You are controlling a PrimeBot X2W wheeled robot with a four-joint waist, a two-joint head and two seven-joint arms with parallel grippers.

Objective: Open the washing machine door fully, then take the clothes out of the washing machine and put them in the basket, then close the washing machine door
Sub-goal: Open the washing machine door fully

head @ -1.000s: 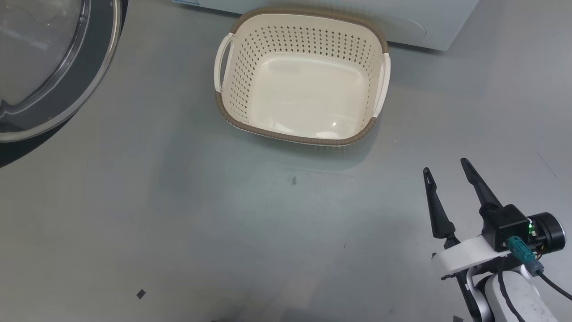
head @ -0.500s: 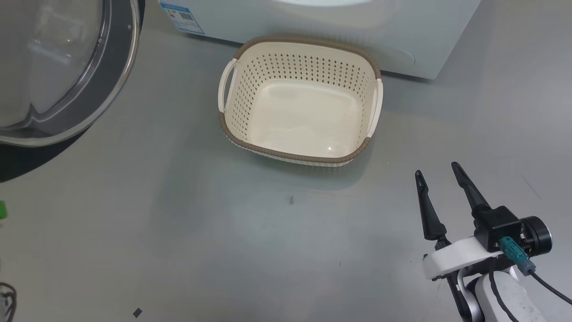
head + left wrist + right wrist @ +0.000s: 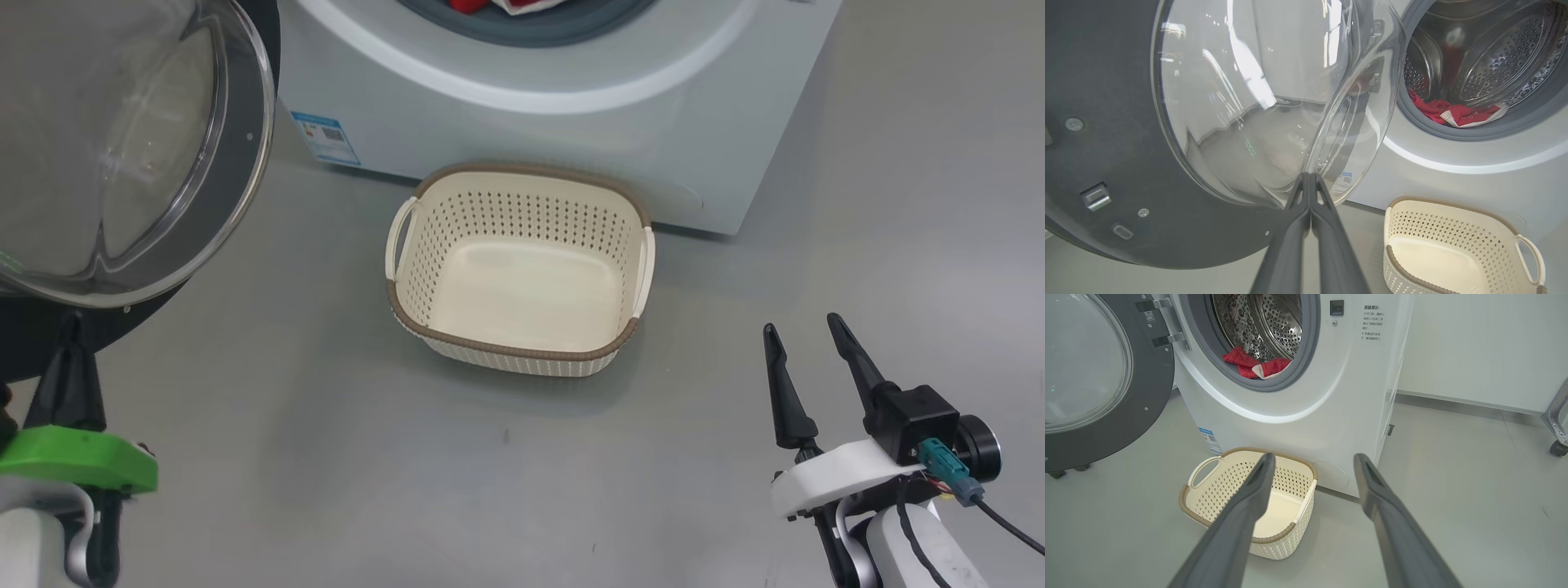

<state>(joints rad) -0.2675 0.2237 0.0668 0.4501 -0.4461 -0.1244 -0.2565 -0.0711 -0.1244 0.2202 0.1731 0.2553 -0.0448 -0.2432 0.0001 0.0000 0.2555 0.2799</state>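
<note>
You see a small blue label [image 3: 325, 137], unreadable, on the big white washing machine [image 3: 571, 139]. Left gripper [image 3: 1310, 176] jaws together; right gripper [image 3: 801, 323] jaws wide, empty.

Overhead, seemingly low views; shared basket [image 3: 522, 224]

Right gripper [image 3: 801, 324], lower right: long dark fingers, white mount, teal plug, black cable. Left gripper [image 3: 72, 331], lower left: green mount.
</note>
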